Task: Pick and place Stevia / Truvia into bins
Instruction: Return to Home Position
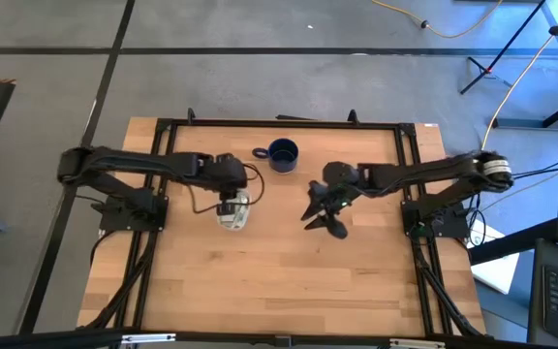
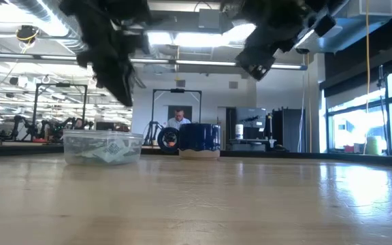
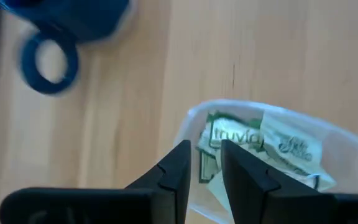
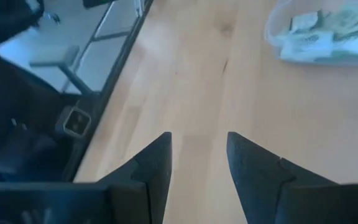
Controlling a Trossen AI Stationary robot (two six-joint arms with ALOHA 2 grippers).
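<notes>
Pale green-and-white sachets (image 3: 236, 134) lie in the clear shallow plastic tub (image 2: 73, 143) beneath my empty, barely parted left gripper (image 3: 205, 153); my right gripper (image 4: 199, 140) is spread and empty; homing, I judge, needs lifting straight clear.

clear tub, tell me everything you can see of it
The clear tub is a shallow, see-through plastic container with rounded corners and no lid. It stands upright on the wooden table, near the blue mug. Green and white sachets lie piled inside, one reading truvia. The left tool hangs just above it, fingers slightly apart, holding nothing and not touching it.
</notes>
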